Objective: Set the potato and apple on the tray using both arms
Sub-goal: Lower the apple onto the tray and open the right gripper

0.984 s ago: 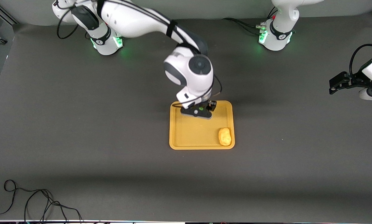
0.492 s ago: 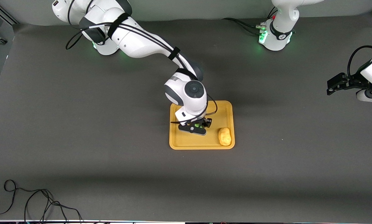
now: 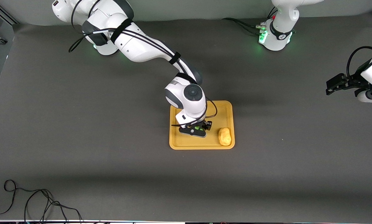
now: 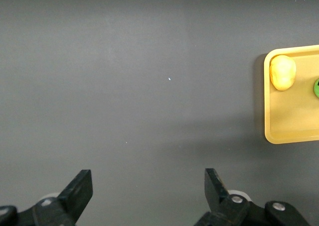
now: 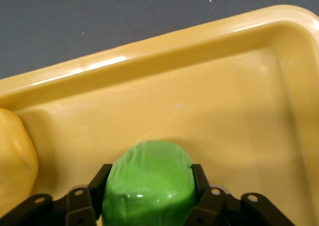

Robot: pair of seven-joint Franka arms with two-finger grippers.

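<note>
My right gripper pinches the bumpy green apple over the glossy tray; left gripper waits, fingers spread, at frame's right edge.

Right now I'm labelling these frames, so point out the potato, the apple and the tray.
potato (image 3: 225, 136), front view, middle of its top.
apple (image 5: 149, 183), right wrist view, its face between the right gripper's fingers.
tray (image 3: 201, 146), front view, its rim nearest the camera.

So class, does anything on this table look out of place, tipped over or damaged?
Nothing stands out. The potato lies in the tray, the right gripper holds the apple over it, and the left gripper waits open.
</note>
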